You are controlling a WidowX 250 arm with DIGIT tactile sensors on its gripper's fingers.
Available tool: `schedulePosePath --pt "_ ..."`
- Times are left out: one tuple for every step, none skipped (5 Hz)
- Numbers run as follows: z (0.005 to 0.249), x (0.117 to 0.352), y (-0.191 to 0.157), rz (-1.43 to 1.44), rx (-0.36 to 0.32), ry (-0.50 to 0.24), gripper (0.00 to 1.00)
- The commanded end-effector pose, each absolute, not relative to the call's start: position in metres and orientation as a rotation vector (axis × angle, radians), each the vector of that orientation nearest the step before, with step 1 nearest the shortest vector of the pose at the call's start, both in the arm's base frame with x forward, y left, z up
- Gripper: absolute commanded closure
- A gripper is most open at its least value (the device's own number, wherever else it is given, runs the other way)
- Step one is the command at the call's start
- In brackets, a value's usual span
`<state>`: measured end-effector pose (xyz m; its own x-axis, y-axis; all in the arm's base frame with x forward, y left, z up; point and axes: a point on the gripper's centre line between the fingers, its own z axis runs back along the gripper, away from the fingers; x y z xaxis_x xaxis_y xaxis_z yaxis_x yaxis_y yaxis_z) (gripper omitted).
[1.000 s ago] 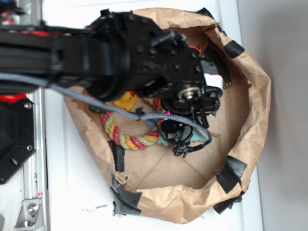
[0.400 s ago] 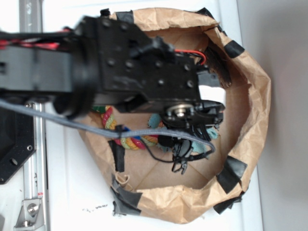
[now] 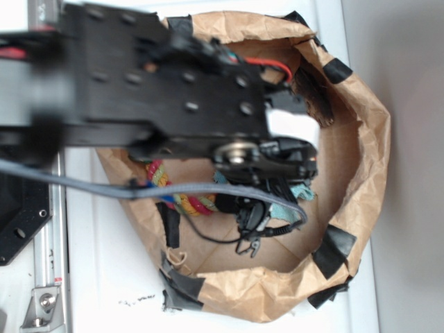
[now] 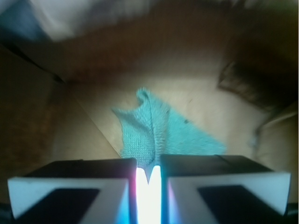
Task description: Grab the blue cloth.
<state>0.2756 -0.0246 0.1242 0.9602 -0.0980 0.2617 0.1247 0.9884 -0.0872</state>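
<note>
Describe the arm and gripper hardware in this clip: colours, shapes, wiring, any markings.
The arm is blocky matte black with round screw holes and a silver metal hub. A grey cable crosses below it, a red wire loops near the wrist, and thin black leads dangle underneath. The gripper has two pale, flat, squared fingers with dark undersides. No readable markings show; the exterior view is motion-blurred.

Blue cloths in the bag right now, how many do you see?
1. The blue cloth lies below the open pincer on the bag's brown floor; the arm hides much of the paper bag, so another could be covered.
</note>
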Motion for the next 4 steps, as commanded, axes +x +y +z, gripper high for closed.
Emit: schedulePosePath --pt "0.123 0.289 -0.012 -0.057 -0.049 -0.233 0.00" --pt "0.095 0.297 -0.022 -0.073 -0.054 -0.194 0.00" --pt "0.070 0.298 -0.038 -0.125 -0.084 -0.172 0.00" --pt "0.055 0.298 -0.043 -0.145 -0.110 -0.143 0.00"
